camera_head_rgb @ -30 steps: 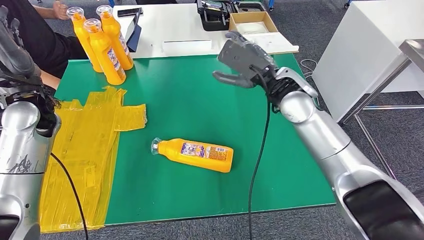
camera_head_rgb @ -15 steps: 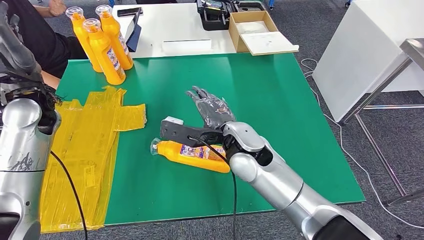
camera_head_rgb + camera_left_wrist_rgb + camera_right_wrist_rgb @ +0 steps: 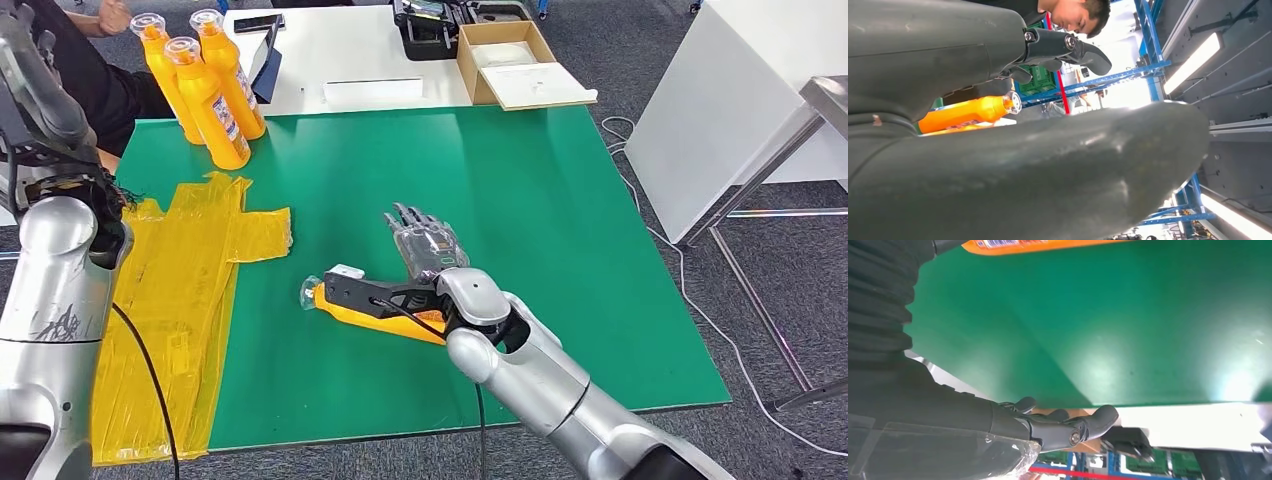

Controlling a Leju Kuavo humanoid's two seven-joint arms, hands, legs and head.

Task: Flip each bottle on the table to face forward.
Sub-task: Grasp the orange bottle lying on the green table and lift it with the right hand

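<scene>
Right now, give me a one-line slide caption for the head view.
Right hand open over the lying orange bottle on the green table; three bottles stand upright behind.

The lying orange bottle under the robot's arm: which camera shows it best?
The head view: the lying orange bottle shows cap and body on the green table, partly covered by the right robot hand. The right wrist view catches an edge; the left wrist view shows other bottles.

Left hand (image 3: 998,55) with fingers apart, orange bottle (image 3: 968,112) beyond, person behind
</scene>
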